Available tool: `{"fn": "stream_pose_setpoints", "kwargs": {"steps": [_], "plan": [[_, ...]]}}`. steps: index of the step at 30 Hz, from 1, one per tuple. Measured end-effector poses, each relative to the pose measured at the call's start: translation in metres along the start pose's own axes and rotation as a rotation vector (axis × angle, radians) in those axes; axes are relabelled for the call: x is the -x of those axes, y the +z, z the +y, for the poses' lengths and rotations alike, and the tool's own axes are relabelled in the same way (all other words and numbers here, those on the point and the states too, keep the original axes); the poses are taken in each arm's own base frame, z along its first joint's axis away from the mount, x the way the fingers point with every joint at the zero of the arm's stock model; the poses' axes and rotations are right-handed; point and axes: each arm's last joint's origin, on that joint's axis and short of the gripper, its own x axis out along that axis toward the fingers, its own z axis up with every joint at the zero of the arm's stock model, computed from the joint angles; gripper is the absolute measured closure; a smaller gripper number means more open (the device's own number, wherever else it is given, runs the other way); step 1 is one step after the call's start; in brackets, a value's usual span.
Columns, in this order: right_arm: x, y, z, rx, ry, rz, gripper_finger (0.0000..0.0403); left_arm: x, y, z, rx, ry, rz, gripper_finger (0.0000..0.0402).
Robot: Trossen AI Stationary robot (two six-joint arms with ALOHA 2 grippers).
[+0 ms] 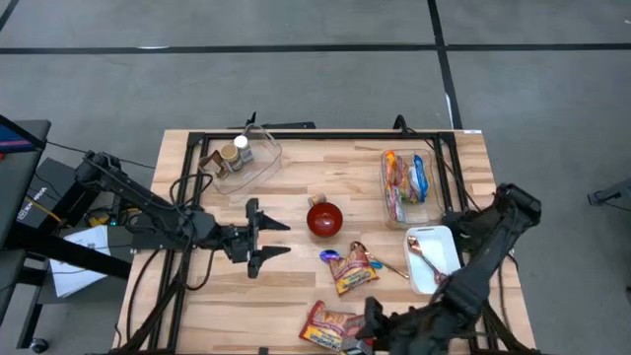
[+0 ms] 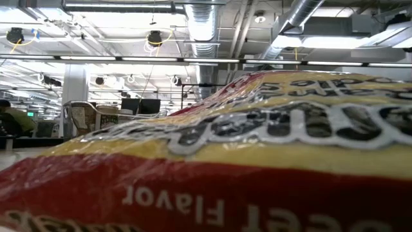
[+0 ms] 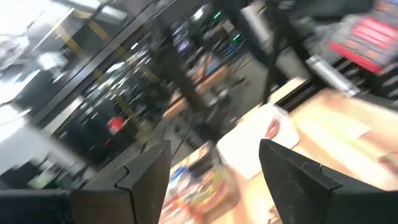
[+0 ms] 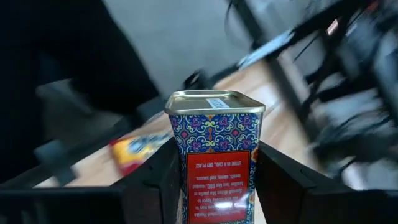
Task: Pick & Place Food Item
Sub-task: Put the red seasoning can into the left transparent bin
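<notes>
My right gripper [image 4: 214, 163] is shut on a blue patterned tin [image 4: 214, 134] with a red label and a gold lid. In the high view this gripper [image 1: 373, 318] is near the table's near edge, beside a red-and-yellow snack packet [image 1: 330, 325]. That packet [image 2: 212, 161] fills the low view. My left gripper [image 1: 268, 237] stands open over the table's left half, pointing right toward a red round item [image 1: 324, 219], with nothing between its fingers [image 3: 143, 180]. My right gripper pinches the tin between its two fingers, one on each of two opposite side walls [image 4: 177, 163]. The tin lies along the fingers, its lid end [image 4: 214, 99] sticking out past the fingertips. Its lower end is out of the picture.
A second snack packet [image 1: 350, 268] lies mid-table. A white tray [image 1: 434, 258] with a spoon sits at the right. Behind it stands a clear box [image 1: 409, 185] of packets. A clear container [image 1: 242, 158] with a jar stands at the far left.
</notes>
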Motion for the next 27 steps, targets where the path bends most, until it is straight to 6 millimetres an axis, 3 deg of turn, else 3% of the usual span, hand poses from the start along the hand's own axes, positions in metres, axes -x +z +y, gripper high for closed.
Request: {"fn": "stream_pose_setpoints", "kwargs": {"steps": [8, 14, 21, 27], "plan": [[0.020, 0.009, -0.031, 0.097, -0.186, -0.112, 0.0248, 0.005, -0.025, 0.000, -0.046, -0.026, -0.266, 0.0163], [0.030, 0.012, -0.074, 0.173, -0.348, -0.273, 0.0248, -0.002, -0.031, -0.007, -0.126, 0.010, -0.354, 0.0158], [0.025, -0.004, -0.124, 0.190, -0.370, -0.485, 0.0248, -0.014, -0.030, -0.017, -0.217, 0.061, -0.452, 0.0121], [0.018, -0.013, -0.143, 0.212, -0.316, -0.635, 0.0248, -0.015, -0.021, -0.023, -0.275, 0.079, -0.498, 0.0077]]}}
